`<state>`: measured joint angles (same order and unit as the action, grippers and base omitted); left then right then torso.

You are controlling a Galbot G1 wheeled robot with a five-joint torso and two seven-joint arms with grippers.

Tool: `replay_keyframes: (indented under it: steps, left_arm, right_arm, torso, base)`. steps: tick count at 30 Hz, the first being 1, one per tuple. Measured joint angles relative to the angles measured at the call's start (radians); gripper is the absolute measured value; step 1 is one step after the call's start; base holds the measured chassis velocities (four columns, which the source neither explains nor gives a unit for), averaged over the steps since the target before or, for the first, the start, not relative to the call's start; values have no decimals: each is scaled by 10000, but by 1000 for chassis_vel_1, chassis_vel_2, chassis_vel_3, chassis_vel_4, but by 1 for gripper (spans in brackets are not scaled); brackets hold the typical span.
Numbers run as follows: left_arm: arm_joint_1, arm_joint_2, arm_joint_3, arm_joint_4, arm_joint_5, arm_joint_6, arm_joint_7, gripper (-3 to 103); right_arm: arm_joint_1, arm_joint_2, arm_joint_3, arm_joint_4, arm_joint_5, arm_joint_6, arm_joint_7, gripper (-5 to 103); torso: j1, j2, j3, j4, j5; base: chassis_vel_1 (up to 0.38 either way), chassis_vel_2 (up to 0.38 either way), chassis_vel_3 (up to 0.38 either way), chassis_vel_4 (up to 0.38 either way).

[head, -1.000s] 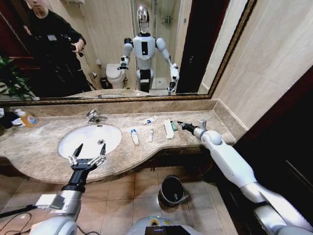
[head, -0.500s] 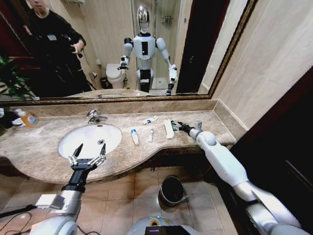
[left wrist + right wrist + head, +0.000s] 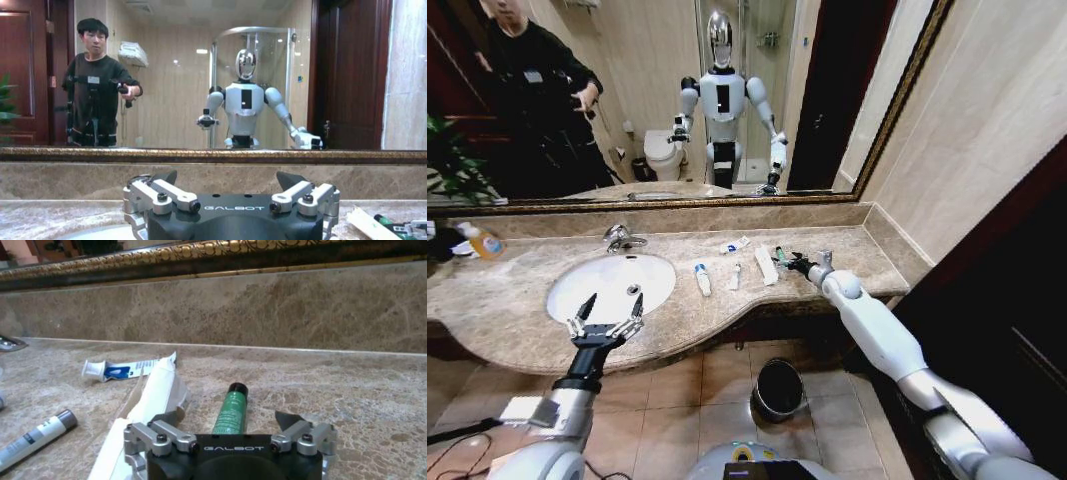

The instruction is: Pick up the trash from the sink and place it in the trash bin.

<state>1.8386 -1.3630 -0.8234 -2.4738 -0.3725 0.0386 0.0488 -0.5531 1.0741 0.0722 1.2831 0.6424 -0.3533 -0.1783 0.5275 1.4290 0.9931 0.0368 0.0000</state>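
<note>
Green tube: we see the short green tube (image 3: 232, 412) lying flat on the counter (image 3: 487, 310), right of the sink, its dark cap pointing toward the back wall; in the right wrist view it runs straight in between the right gripper's two fingertips.
Right gripper: our right gripper (image 3: 793, 263) is low over the counter at the green tube, fingers spread wide on either side of it; we cannot tell whether they touch it.
Flat packet: the flat white packet (image 3: 157, 395) lies just beside the green tube, on its sink side, roughly parallel to it.
Other trash: a small white tube with a blue end (image 3: 735, 244) sits near the back wall; two more white tubes (image 3: 702, 278) (image 3: 735, 275) lie on the counter between the packet and the sink.
Sink: the white oval sink (image 3: 592, 290) with its chrome faucet (image 3: 619, 238) is set in the beige counter; we see no trash inside the basin.
Left gripper: our left gripper (image 3: 605, 322) hovers at the front edge of the counter before the sink, fingers spread wide, holding nothing.
Trash bin: the black trash bin (image 3: 778, 388) stands on the tiled floor below the counter's front edge.
Bottle: an orange-labelled bottle (image 3: 480, 241) stands at the counter's far left.
</note>
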Motion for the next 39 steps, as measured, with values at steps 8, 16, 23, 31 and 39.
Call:
replay_keyframes:
  steps: [8,16,23,31,39]
  left_arm:
    - [0,0,0,0,1,0,0,100]
    - [0,0,0,0,0,0,0,100]
    - [0,0,0,0,0,0,0,100]
    - [0,0,0,0,0,0,0,100]
    - [0,0,0,0,0,0,0,100]
  right_arm:
    - [35,106,-27,-156,-71,93,0,67]
    - [42,166,-56,-248,-89,200,-72,39]
    - [79,193,-92,-273,-126,221,-53,14]
    - [30,106,-70,-19,-93,213,94,9]
    - [-700,-784,684,1823,597,13,374,9]
  torso:
    - [0,0,0,0,0]
    - [0,1,0,0,0]
    - [0,2,0,0,0]
    - [0,2,0,0,1]
    - [0,2,0,1,1]
  base:
    - [0,0,0,0]
    - [0,0,0,0]
    - [0,0,0,0]
    - [0,0,0,0]
    - [0,0,0,0]
